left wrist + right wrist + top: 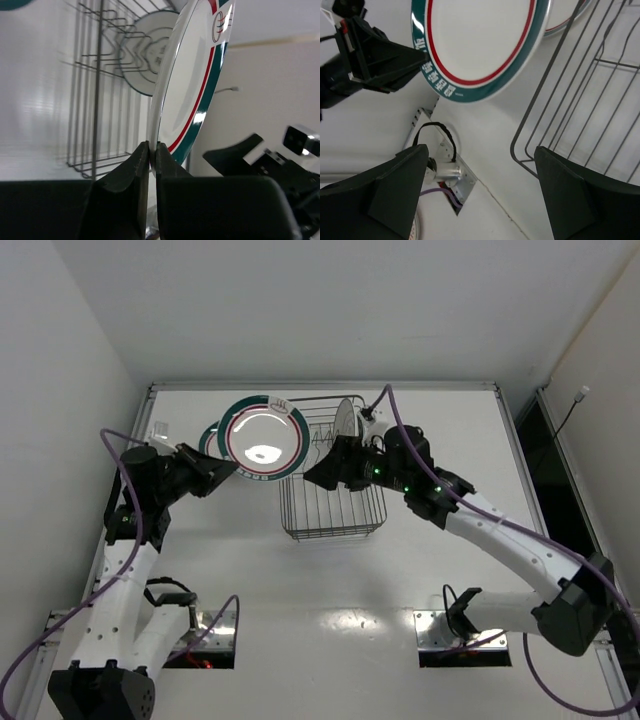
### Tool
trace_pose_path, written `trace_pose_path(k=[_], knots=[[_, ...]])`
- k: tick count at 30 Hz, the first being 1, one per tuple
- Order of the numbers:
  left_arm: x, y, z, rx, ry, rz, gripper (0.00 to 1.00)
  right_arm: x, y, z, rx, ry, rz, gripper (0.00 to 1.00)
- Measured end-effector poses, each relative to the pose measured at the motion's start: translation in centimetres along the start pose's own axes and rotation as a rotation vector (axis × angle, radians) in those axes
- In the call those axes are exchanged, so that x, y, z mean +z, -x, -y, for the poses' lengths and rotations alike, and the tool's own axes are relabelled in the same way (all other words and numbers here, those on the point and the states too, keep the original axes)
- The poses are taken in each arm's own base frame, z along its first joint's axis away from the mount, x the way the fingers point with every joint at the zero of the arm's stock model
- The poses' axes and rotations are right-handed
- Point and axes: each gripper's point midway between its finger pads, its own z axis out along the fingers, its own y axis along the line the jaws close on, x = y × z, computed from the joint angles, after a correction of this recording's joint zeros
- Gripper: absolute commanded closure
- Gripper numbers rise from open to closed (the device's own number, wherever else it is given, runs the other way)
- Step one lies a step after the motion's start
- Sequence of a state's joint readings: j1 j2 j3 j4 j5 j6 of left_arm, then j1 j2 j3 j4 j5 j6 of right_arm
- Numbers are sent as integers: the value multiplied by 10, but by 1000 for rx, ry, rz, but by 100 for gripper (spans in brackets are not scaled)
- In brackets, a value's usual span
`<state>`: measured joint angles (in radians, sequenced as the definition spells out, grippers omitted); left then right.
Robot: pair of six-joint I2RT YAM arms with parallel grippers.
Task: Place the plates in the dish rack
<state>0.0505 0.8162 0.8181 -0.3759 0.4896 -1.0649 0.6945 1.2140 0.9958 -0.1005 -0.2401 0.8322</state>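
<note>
My left gripper (230,468) is shut on the near rim of a white plate with a teal rim and red ring (265,437) and holds it in the air, left of the dish rack (333,502). The left wrist view shows the fingers (142,165) pinching that plate (192,85) edge-on. A second teal-rimmed plate (209,439) lies on the table beneath it. A white plate with grey rings (347,418) stands in the rack's far end. My right gripper (320,476) is open and empty over the rack's left edge. The small patterned plate is out of view.
The right wrist view shows the held plate (480,40), the left gripper (385,60), the rack's wire corner (570,125) and a base cutout with cables (447,175). Walls close in the table at the back and on both sides.
</note>
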Motion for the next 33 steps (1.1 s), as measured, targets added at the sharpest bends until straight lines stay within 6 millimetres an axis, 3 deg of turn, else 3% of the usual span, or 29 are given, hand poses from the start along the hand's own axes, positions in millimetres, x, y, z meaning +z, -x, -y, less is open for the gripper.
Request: trace_pose_path(k=[5, 6, 7, 8, 9, 11, 13, 14, 17, 18, 21, 23, 27, 30, 33], knots=[[8, -21, 15, -38, -140, -66, 100, 23, 4, 0, 33, 44, 12, 16], [8, -26, 18, -43, -168, -78, 100, 27, 3, 1, 40, 47, 9, 21], [9, -33, 22, -49, -198, -94, 100, 32, 3, 4, 49, 50, 10, 34], [8, -39, 25, -56, -225, -112, 100, 36, 2, 7, 57, 54, 7, 53], [7, -46, 29, -59, -251, -128, 100, 39, 0, 9, 67, 56, 5, 84], [6, -53, 31, -52, -274, -141, 100, 41, -1, 12, 113, 68, -1, 100], [8, -58, 24, -58, -264, -151, 89, 40, 9, 5, 112, 96, 23, 100], [8, -59, 26, -50, -271, -149, 62, 38, 9, 6, 118, 87, 21, 100], [6, -60, 26, 3, -284, -148, 18, 33, 17, 19, 88, -27, 58, 100], [6, -60, 24, 24, -264, -142, 10, 30, 23, 30, 74, -102, 79, 100], [11, -49, 10, 104, -142, -102, 0, 13, 52, 58, 3, -352, 150, 100], [18, -35, -5, 155, -25, -55, 0, -4, 77, 73, -51, -509, 217, 100], [27, -16, -54, 211, 218, 14, 0, -23, 122, 80, -130, -687, 322, 100], [28, -8, -97, 216, 407, 32, 0, -19, 134, 97, -189, -822, 327, 100], [29, 1, -128, 210, 542, 54, 0, -1, 126, 126, -252, -942, 260, 100]])
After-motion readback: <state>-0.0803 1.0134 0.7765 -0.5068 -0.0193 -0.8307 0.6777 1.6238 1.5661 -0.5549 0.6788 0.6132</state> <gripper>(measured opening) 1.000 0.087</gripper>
